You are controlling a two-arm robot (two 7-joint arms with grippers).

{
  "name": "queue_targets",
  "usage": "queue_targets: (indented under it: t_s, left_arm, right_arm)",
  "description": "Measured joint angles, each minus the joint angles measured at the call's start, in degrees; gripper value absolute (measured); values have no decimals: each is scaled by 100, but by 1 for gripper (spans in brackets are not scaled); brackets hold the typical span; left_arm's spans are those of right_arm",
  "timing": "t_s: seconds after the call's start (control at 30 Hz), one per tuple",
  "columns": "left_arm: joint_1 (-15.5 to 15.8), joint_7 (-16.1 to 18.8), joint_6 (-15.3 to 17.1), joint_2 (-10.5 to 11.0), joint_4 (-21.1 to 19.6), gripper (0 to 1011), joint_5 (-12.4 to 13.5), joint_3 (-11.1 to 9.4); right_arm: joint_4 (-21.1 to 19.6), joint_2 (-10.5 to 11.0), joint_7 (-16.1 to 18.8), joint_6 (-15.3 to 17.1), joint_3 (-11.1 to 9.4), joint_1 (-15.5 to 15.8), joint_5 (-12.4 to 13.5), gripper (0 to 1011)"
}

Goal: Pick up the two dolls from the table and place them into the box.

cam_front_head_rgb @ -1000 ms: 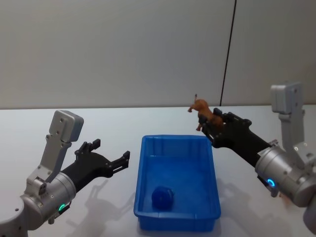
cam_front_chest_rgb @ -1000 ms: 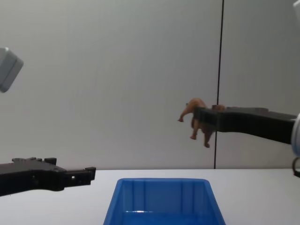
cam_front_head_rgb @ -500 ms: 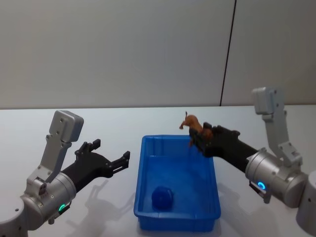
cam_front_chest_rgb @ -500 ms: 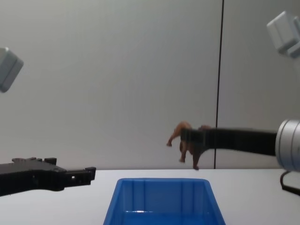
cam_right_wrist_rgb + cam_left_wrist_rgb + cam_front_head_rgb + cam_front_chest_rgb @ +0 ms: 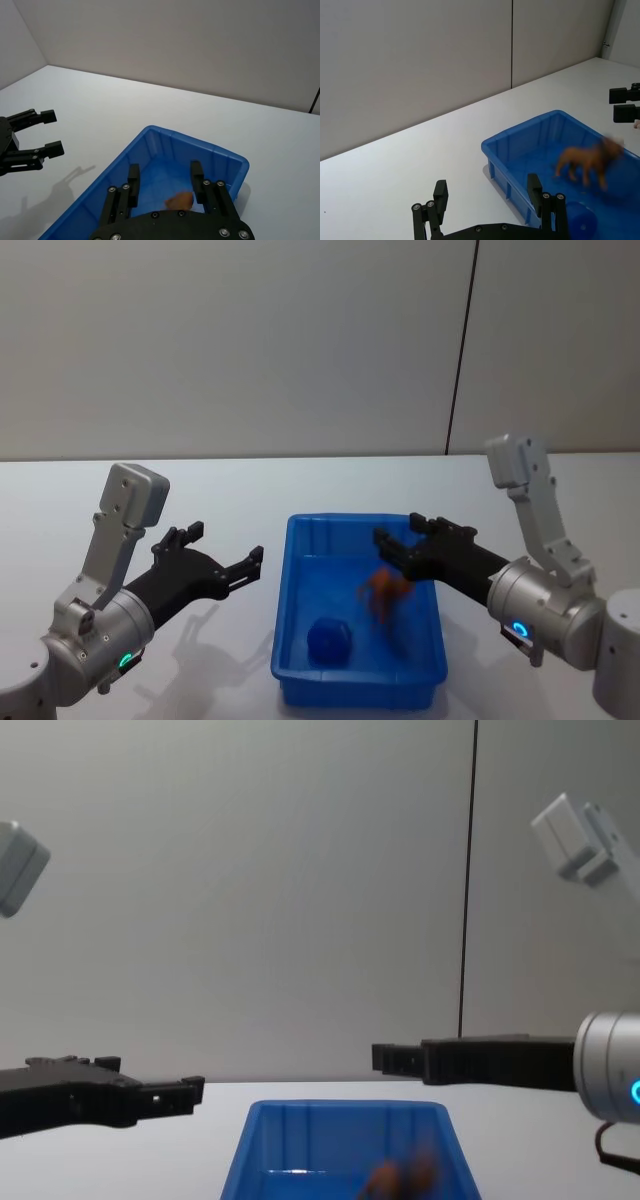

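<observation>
The left arm reached forward over the plain white desk, its left end effector hovering low just left of the bright blue plastic open-top box, fingers spread wide and holding nothing. In the left wrist view the two black fingers stood well apart, pointing towards the box's near corner.

Inside the box, the rounded blue doll lay on the floor near the front wall. Right of it, the brown four-legged animal doll showed blurred within the box's walls, touching neither end effector. Whether it was resting on the floor could not be told.

The right arm stretched in from the right, elbow raised. Its right end effector hung level above the box's far right part, fingers parted and empty, with the brown doll beneath them.

A grey wall with a dark vertical seam stood behind the desk.
</observation>
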State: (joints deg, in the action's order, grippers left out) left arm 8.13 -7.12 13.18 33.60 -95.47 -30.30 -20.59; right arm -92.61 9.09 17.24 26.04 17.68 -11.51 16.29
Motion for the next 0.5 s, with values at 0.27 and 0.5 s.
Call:
queue_targets:
  t_s: [0.27, 0.5]
  left_arm:
    - [0, 0, 0, 0, 0, 1001, 0, 0]
    - [0, 0, 0, 0, 0, 1001, 0, 0]
  right_arm:
    - [17, -4, -8, 92, 24, -4, -53, 799]
    - [26, -7, -11, 132, 35, -8, -77, 998]
